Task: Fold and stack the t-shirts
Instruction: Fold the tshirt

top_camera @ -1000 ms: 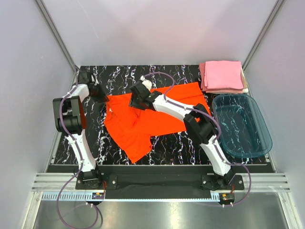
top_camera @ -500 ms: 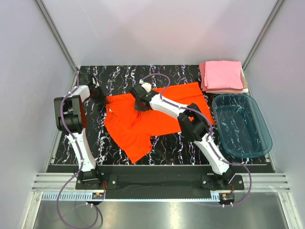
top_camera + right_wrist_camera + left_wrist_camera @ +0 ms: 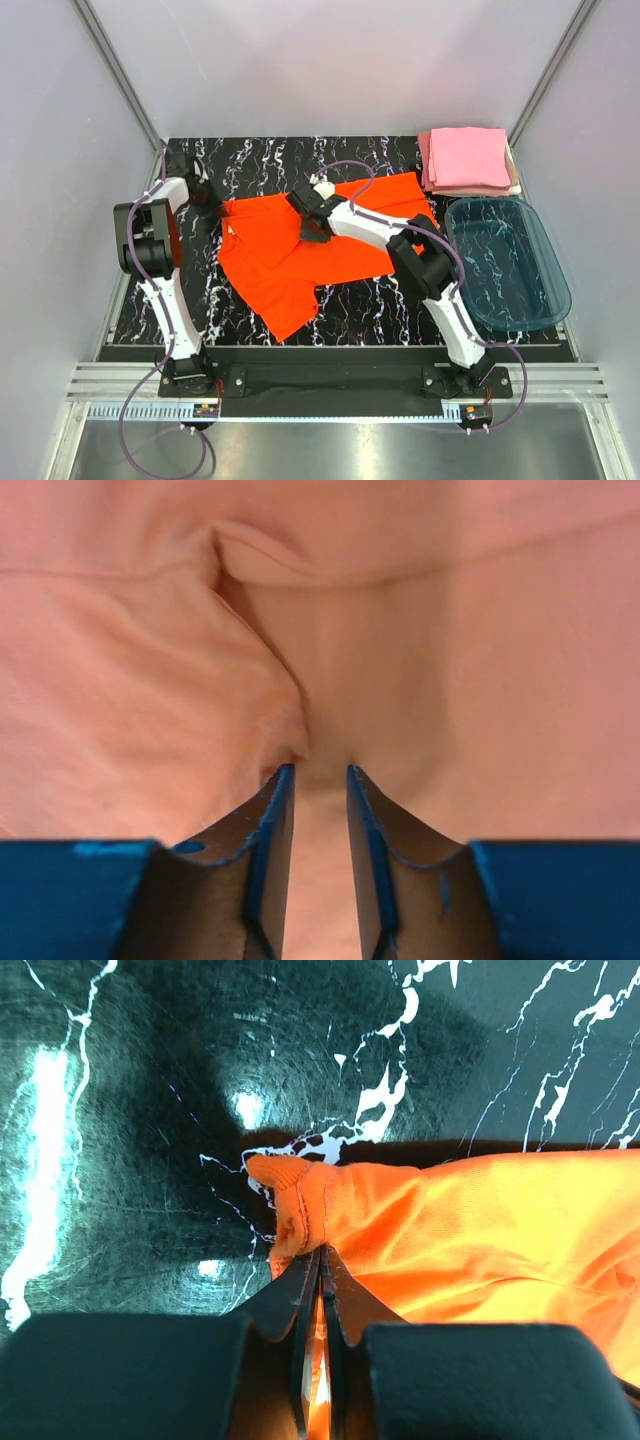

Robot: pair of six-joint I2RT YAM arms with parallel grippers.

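Orange shirt (image 3: 300, 262) lies spread, partly rumpled, at the table (image 3: 360, 300) centre; its left edge reaches the left gripper (image 3: 320, 1252), whose fingers (image 3: 350, 1305) are pressed together on a hemmed corner of the cloth, lifted just off the marble surface. Right gripper (image 3: 320, 772) sits on the shirt's middle; its fingers (image 3: 265, 820) stand narrowly apart with a gathered fold at their tips. Pink shirts (image 3: 468, 158) are stacked flat at the far right corner; tub (image 3: 545, 300) stands just in front of them.
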